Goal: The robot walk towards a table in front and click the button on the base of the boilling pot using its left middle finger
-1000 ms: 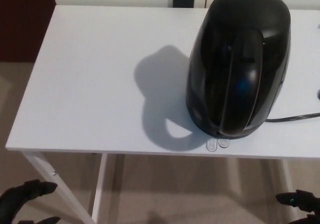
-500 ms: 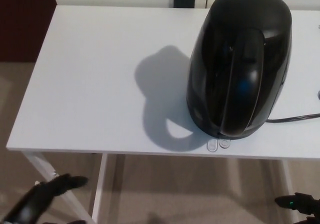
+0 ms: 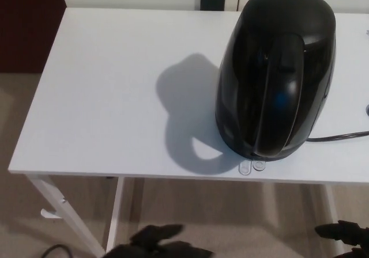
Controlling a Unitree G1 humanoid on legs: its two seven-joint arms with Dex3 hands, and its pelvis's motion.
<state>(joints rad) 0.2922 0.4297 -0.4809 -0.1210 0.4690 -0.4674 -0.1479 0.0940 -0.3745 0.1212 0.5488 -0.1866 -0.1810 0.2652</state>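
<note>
kettle [image 3: 275, 74] stood on the white table [image 3: 104, 97], right of centre, near the front edge | buttons [image 3: 252, 166] at its base, facing the edge | left hand [image 3: 158, 243] below the edge, blurred, grip unclear | right hand [image 3: 346, 233] low right, grip unclear

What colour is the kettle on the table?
Glossy black kettle, standing on the white table; the head view shows it clearly.
</note>
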